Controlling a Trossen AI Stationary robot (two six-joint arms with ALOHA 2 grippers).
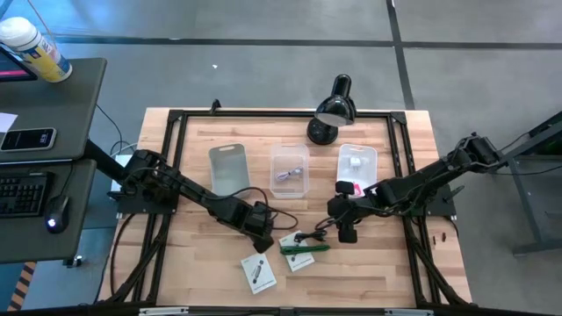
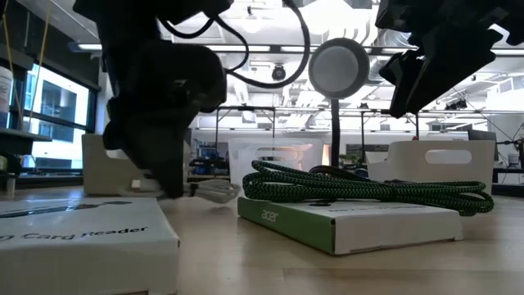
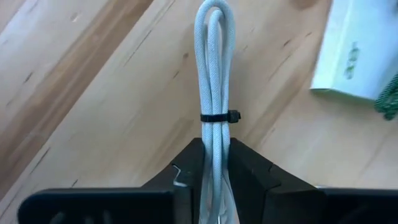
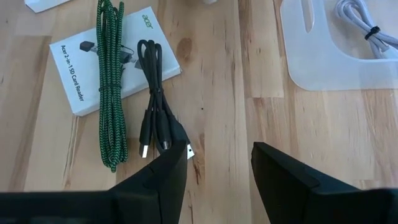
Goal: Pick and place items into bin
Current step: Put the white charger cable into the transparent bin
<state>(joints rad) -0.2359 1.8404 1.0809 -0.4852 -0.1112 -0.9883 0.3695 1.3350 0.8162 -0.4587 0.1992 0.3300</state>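
Note:
My left gripper [image 3: 214, 146] is low over the table's middle [image 1: 261, 228] and is shut on a pale grey braided cable bundle [image 3: 214, 68] tied with a black zip tie [image 3: 221, 117]. My right gripper [image 4: 221, 152] is open and hangs above the table [image 1: 346, 226], touching nothing. Just beyond it lie a black cable [image 4: 155, 93] and a green braided cable [image 4: 109, 81], both lying partly on a white Acer card [image 4: 74, 68]. Another white card [image 1: 259, 274] lies near the table's near edge. My left gripper pinches the grey cable bundle between its two fingers at one end [image 3: 214, 134], just behind the zip tie. The bundle runs straight out ahead of the fingers, along them, to its looped end [image 3: 214, 15]. It sits level and close above the wood [image 2: 213, 190]; whether it rests there I cannot tell.
Three bins stand in a row across the table's middle: left [image 1: 228, 167], middle [image 1: 290, 171] holding a pale cable, and right [image 1: 356, 162] holding a white piece. A black desk lamp [image 1: 332, 110] stands at the far edge. A pink piece [image 1: 351, 187] lies inside the right bin.

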